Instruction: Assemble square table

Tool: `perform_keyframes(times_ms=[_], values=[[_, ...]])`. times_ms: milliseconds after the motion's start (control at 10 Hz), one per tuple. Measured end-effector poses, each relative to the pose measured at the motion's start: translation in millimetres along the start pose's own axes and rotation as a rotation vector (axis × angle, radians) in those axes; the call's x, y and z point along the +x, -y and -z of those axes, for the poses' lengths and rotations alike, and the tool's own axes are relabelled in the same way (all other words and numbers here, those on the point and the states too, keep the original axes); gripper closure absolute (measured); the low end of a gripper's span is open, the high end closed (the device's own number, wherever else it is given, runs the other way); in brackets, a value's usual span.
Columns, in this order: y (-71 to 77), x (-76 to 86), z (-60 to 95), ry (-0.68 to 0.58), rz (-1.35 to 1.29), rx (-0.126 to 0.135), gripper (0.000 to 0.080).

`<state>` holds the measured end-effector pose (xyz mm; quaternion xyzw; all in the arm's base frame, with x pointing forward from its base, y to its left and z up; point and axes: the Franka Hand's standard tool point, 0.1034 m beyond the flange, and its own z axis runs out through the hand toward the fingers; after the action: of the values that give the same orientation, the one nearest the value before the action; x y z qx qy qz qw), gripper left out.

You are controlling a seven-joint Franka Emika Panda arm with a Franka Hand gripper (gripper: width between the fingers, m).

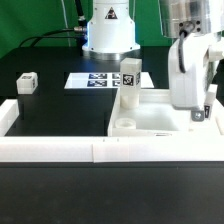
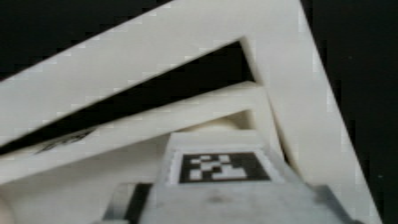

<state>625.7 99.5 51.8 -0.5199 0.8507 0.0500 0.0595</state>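
The white square tabletop slab point(image 1: 155, 112) lies on the black table, close against the border wall. One tagged white leg point(image 1: 130, 82) stands upright on the slab's far corner, toward the exterior view's left. My gripper point(image 1: 198, 106) hangs over the slab's corner on the exterior view's right. It is shut on another tagged white leg point(image 1: 201, 114), held at the slab. In the wrist view this leg point(image 2: 222, 166) fills the gap of my gripper point(image 2: 217, 205), with white slab edges point(image 2: 294, 100) beyond it. A third small leg block point(image 1: 26, 83) lies apart on the exterior view's left.
The low white border wall point(image 1: 90, 151) runs along the front and turns up the exterior view's left. The marker board point(image 1: 98, 80) lies flat before the robot base point(image 1: 108, 35). A round hole point(image 1: 124, 122) shows in the slab's near corner.
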Motion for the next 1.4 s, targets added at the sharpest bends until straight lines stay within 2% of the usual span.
perform_keyframes(times_ms=[200, 400, 500, 600, 700, 800, 1100, 1200, 1400], values=[[1.4, 6.4, 1.4, -0.029, -0.05, 0.007, 0.0531], [0.5, 7.0, 1.1, -0.034, -0.04, 0.0, 0.0531], [0.4, 7.0, 1.0, -0.034, -0.04, 0.0, 0.0357], [0.4, 7.0, 1.0, -0.034, -0.04, 0.0, 0.0357], [0.4, 7.0, 1.0, -0.034, -0.04, 0.0, 0.023], [0.4, 7.0, 1.0, -0.034, -0.04, 0.0, 0.0166], [1.7, 4.4, 4.2, -0.031, -0.038, 0.005, 0.0151], [2.8, -10.8, 32.3, 0.003, -0.028, 0.029, 0.0151], [3.0, -16.3, 64.5, 0.042, -0.033, 0.049, 0.0151]])
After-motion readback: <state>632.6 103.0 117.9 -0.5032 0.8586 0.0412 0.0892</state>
